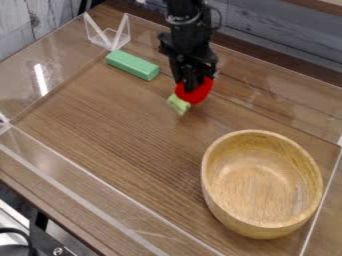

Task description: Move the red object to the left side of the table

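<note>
The red object is a small bright-red toy with a light-green stem end hanging low at its left. My gripper points straight down and is shut on the red object, holding it a little above the wood-grain table. It hangs at the centre back of the table, just right of the green block. The fingers cover most of the upper part of the toy.
A flat green rectangular block lies at the back left. A large wooden bowl sits at the front right. Low clear acrylic walls border the table, with a clear folded stand in the back left corner.
</note>
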Tool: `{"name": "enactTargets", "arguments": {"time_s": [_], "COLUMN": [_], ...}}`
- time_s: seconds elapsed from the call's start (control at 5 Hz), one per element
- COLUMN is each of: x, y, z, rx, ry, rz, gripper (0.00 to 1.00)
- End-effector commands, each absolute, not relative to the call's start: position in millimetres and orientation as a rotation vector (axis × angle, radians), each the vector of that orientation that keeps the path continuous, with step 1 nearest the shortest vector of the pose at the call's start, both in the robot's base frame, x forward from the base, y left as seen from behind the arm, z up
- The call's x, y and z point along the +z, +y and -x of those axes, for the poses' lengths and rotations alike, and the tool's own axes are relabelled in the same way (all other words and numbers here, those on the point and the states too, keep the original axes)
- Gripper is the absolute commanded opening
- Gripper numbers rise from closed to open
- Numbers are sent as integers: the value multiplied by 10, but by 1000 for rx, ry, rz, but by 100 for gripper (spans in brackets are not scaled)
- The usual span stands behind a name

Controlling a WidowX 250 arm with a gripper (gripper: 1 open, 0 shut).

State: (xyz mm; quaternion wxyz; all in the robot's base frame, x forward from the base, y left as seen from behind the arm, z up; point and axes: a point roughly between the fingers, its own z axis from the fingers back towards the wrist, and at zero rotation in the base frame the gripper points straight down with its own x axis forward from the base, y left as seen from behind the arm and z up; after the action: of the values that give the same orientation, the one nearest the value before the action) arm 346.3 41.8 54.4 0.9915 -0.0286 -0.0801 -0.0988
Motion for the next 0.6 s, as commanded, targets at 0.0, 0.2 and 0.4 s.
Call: {"name": "enactTargets", "arguments": {"time_s": [0.0, 0.2, 0.4], "x": [600, 737, 863], "y": [338, 359, 370], "z": [-3547, -3513, -3483], "rx": [-227, -224, -222], "ry": [-200, -222, -243], "rz": [41, 43, 45], "gripper": [0, 0, 0]}}
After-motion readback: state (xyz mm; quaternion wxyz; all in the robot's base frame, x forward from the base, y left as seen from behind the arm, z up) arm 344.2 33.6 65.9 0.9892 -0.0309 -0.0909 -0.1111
